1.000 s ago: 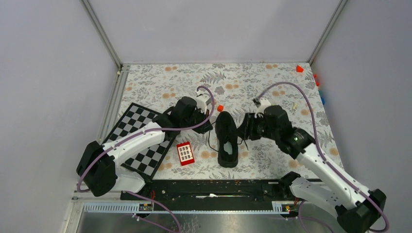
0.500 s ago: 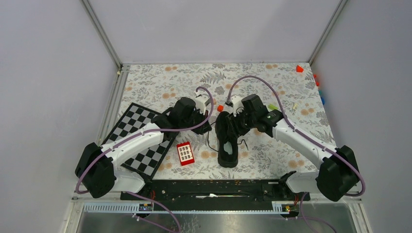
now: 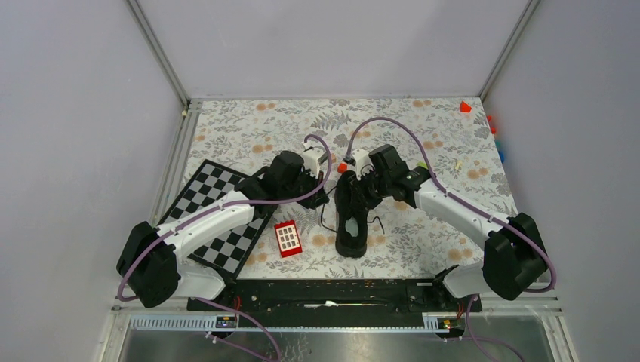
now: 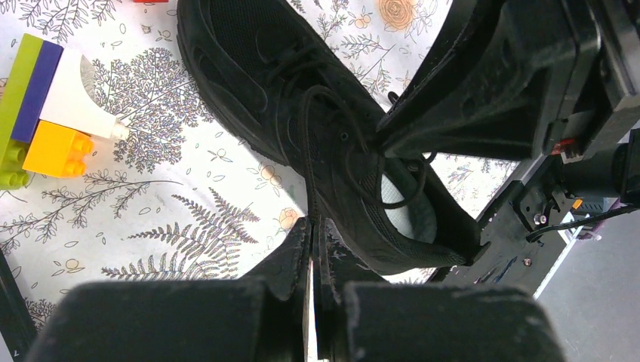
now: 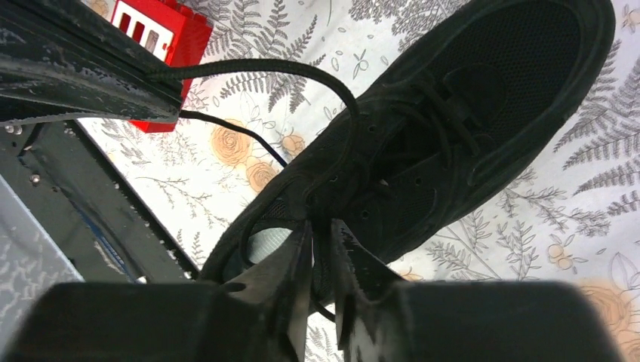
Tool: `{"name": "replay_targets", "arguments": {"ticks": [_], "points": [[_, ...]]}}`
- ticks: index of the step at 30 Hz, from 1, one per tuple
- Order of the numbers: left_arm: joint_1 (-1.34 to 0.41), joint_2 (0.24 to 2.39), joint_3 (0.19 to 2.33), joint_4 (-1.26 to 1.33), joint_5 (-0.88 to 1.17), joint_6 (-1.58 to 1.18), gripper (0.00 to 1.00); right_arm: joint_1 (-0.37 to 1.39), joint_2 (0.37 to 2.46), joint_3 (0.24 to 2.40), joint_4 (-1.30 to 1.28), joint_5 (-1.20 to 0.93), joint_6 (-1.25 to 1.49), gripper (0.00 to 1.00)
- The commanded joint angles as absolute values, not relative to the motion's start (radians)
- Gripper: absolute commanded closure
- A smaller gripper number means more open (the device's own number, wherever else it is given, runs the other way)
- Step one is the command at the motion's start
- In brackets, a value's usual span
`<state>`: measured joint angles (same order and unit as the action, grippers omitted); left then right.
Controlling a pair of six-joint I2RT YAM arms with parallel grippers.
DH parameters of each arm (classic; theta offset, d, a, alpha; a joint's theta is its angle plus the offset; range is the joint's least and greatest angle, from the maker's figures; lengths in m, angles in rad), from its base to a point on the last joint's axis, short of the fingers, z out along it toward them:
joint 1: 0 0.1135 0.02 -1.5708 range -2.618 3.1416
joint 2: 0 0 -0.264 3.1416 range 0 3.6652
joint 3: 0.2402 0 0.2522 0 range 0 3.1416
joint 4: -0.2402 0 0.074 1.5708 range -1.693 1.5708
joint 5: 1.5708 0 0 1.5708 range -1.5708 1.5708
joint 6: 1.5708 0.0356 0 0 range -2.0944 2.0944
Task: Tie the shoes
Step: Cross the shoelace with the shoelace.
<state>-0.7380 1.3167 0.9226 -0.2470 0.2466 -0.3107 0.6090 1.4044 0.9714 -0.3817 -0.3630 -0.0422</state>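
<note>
A matte black mesh sneaker (image 3: 352, 219), its pale insole showing, lies on the fern-and-flower printed cloth (image 3: 423, 128) at the table's middle, toe pointing away from the arm bases, between the two arms. The left gripper (image 4: 312, 230) is clenched on a thin black lace (image 4: 306, 151) that runs from the eyelets. The right gripper (image 5: 321, 237) sits over the shoe's collar, its rough black fingers narrowed to a slit; whether they grasp a lace cannot be told.
</note>
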Motion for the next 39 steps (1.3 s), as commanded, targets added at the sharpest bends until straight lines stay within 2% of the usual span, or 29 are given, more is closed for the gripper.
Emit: {"name": "replay_targets", "arguments": {"ticks": [1, 3, 6, 11, 17, 18, 22, 26, 28, 29, 31, 35, 37, 39], "points": [[-0.733, 1.298, 0.926, -0.219, 0.262, -0.304, 1.00, 0.615, 1.403, 1.010, -0.316, -0.353, -0.028, 0.86], [-0.733, 1.299, 0.923, -0.216, 0.260, -0.305, 1.00, 0.614, 1.381, 0.989, -0.290, -0.351, -0.016, 0.95], [-0.733, 1.305, 0.918, -0.214, 0.263, -0.304, 1.00, 0.614, 1.333, 0.948, -0.247, -0.337, -0.006, 1.00], [-0.733, 1.320, 0.903, -0.216, 0.264, -0.301, 1.00, 0.614, 1.257, 0.830, -0.125, -0.267, 0.084, 1.00], [-0.732, 1.324, 0.872, -0.222, 0.255, -0.299, 1.00, 0.614, 1.098, 0.607, 0.151, -0.130, 0.227, 1.00], [-0.732, 1.325, 0.869, -0.224, 0.255, -0.299, 1.00, 0.613, 1.069, 0.570, 0.187, -0.111, 0.241, 0.99], [-0.733, 1.328, 0.865, -0.227, 0.257, -0.299, 1.00, 0.614, 0.978, 0.449, 0.251, -0.006, 0.293, 0.80], [-0.733, 1.331, 0.873, -0.227, 0.257, -0.301, 1.00, 0.613, 0.951, 0.414, 0.215, 0.010, 0.288, 0.75], [-0.732, 1.332, 0.877, -0.227, 0.259, -0.299, 1.00, 0.613, 0.944, 0.426, 0.200, -0.031, 0.267, 0.71], [-0.733, 1.331, 0.878, -0.227, 0.258, -0.299, 1.00, 0.612, 0.942, 0.437, 0.194, -0.051, 0.254, 0.63], [-0.733, 1.330, 0.881, -0.230, 0.256, -0.298, 1.00, 0.613, 0.947, 0.482, 0.158, -0.072, 0.220, 0.57], [-0.733, 1.325, 0.882, -0.232, 0.256, -0.298, 1.00, 0.614, 0.973, 0.585, 0.108, -0.131, 0.136, 0.51], [-0.732, 1.324, 0.881, -0.231, 0.255, -0.299, 1.00, 0.625, 1.006, 0.643, 0.054, -0.178, 0.042, 0.44], [-0.732, 1.324, 0.881, -0.231, 0.257, -0.299, 1.00, 0.646, 1.052, 0.704, -0.026, -0.147, -0.031, 0.43]]}}
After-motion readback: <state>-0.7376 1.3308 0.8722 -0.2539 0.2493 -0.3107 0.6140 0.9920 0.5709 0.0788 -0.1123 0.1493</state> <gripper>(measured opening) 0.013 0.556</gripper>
